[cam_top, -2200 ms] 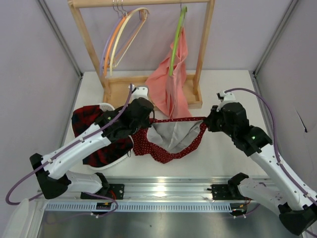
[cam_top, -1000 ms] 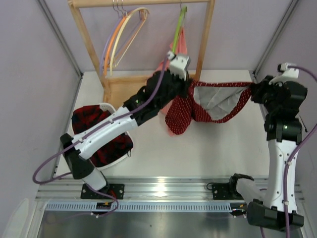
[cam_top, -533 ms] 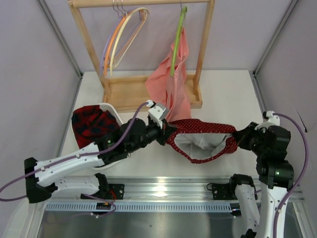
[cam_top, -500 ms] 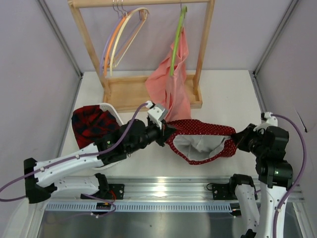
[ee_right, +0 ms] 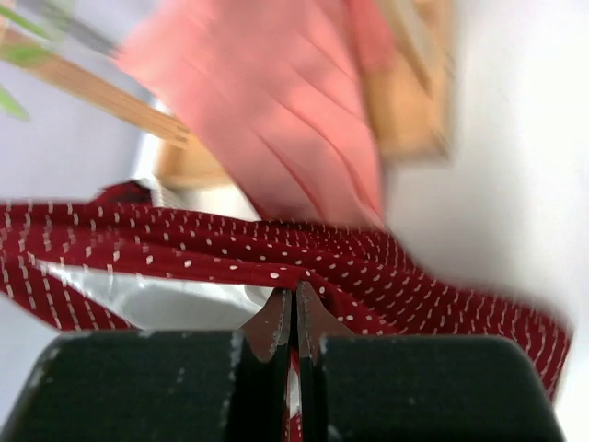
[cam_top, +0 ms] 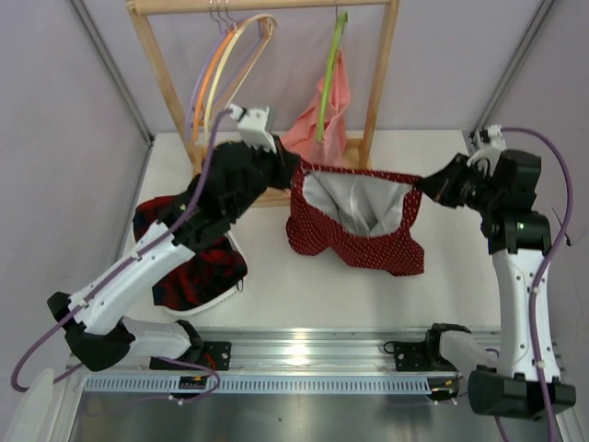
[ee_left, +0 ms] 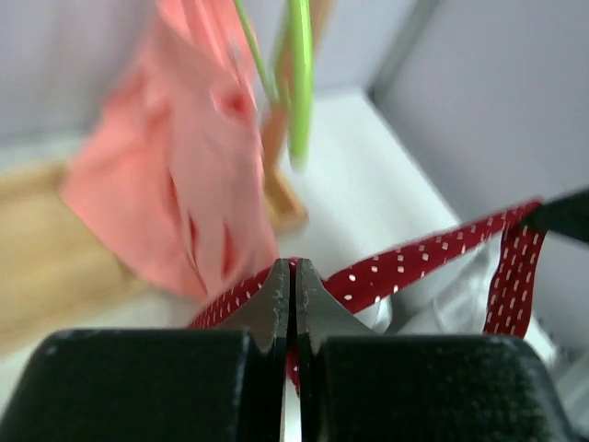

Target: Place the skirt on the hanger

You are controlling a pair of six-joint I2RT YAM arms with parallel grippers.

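White table (cam_top: 304,285), pale lilac walls, wooden rack (cam_top: 166,81) at the back.

The skirt (cam_top: 354,226) is held up off the table in front of the rack, toward its right post. It is stretched by the waistband between both arms, with the opening gaping so the pale lining shows and the hem sagging below.

The left gripper (cam_top: 293,170) is just in front of the rack's base, fingers pressed together on the waistband's left end. The left wrist view shows the dotted band pinched at the tips. The right gripper (cam_top: 425,184) is out past the rack's right post, fingers likewise clamped on the other end of the band.

The hanger (cam_top: 260,17) hangs from the rack's top bar at the left end, bunched with an orange and a lilac one, well apart from the skirt. A green hanger (cam_top: 327,87) with a pink cloth (cam_top: 338,87) hangs at the right end, just behind the skirt. A plaid garment (cam_top: 198,272) lies in front of the rack's left post.

Handling, judged:
- The skirt looks light, thin and fully limp, with no shape of its own.
- The band looks stretchy, so it needs tension to stay open.
- The lining looks slick and may slide on the hanger.
- The best hold is the waistband at opposite sides, as it is now.
- The hem gives no control.
- Snag risk comes from the pink cloth close behind.

No brands, labels or readable writing. The only marking is the white dot print.
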